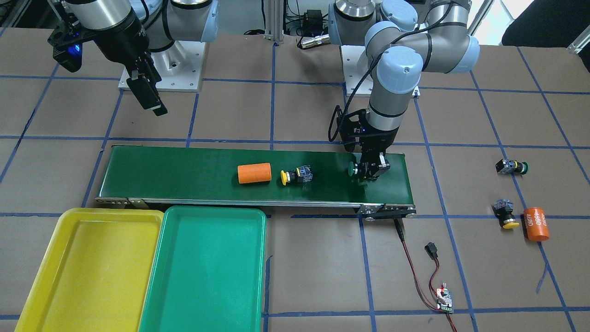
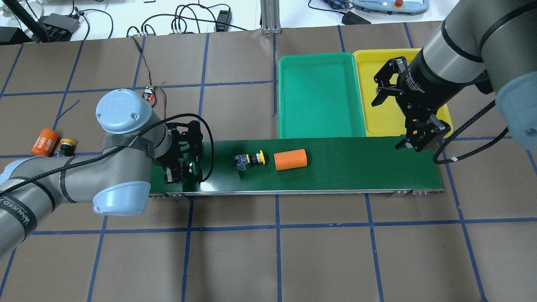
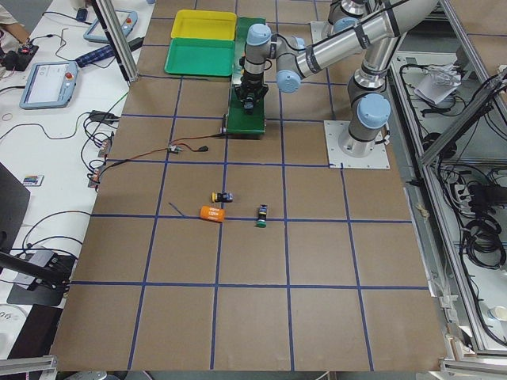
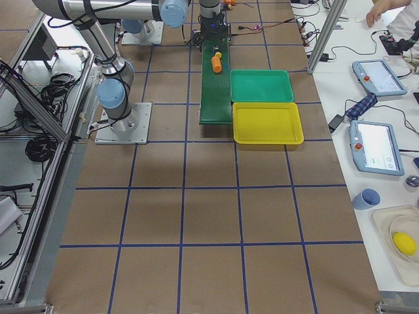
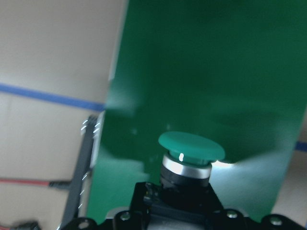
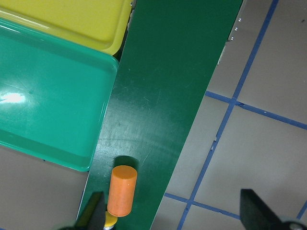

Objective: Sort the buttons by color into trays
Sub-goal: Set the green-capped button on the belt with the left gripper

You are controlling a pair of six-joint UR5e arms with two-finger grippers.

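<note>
My left gripper [image 1: 371, 169] is opening around a green-capped button [image 1: 354, 170] [image 5: 191, 146], low over the dark-green conveyor belt [image 1: 184, 170] at its end. A yellow-capped button [image 1: 295, 176] [image 2: 250, 160] lies on its side mid-belt. Off the belt, on the table, lie a second green button [image 1: 511, 167] and a second yellow button [image 1: 505, 213]. The yellow tray [image 1: 92, 267] and green tray [image 1: 207, 272] sit side by side beside the belt, both with nothing in them. My right gripper [image 2: 411, 144] hangs open above the belt's other end, near the yellow tray's corner.
An orange cylinder [image 1: 254, 174] lies on the belt next to the yellow button. Another orange cylinder [image 1: 536, 224] rests on the table by the loose yellow button. A small circuit board [image 1: 445, 299] with red and black wires runs to the belt's end.
</note>
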